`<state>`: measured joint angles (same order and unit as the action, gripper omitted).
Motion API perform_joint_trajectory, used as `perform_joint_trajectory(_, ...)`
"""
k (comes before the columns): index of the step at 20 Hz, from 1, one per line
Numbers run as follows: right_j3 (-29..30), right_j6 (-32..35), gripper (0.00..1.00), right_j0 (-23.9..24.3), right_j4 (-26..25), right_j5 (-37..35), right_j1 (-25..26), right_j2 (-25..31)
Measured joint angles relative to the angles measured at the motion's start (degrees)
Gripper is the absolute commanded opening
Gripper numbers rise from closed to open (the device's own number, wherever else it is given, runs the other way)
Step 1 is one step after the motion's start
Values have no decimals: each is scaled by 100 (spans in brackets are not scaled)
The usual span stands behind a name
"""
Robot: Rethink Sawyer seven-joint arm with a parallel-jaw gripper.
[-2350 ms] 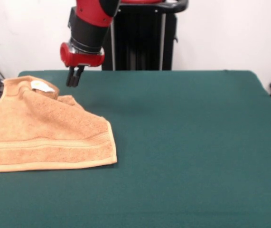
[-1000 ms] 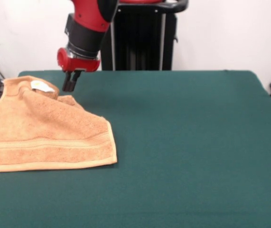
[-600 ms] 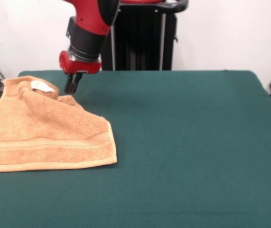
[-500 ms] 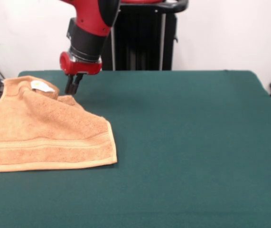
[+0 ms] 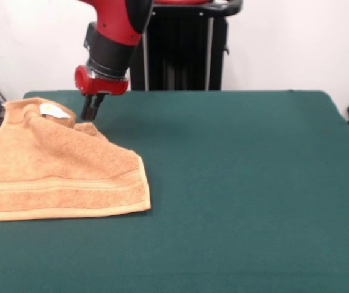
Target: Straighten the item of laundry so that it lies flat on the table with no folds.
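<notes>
One orange-tan terry-cloth towel, one dark green felt-covered table and one red-and-black robot arm fill the scene. The towel lies at the table's left side, its left part running out past the picture's edge, and the arm's gripper hangs just above and behind the towel's rumpled far corner, close to it but, as far as the view shows, not gripping the cloth. The two dark fingers stand pressed together with no gap showing between them and nothing held. A single small white tag sits on the bunched cloth just left of the gripper. The towel is looped and nubbly in texture, with one woven band running parallel to its near hem; that near edge lies straight and flat, while the far part is folded over into a raised, slanting ridge that gives the cloth a roughly triangular outline. The table's covering is smooth and matte, and most of it lies bare to the towel's right.
</notes>
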<state>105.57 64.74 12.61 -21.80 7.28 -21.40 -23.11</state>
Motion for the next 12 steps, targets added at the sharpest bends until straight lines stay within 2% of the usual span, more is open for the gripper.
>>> perform_joint_trajectory(12,1,0,0,-90,-14,125,1,-155)
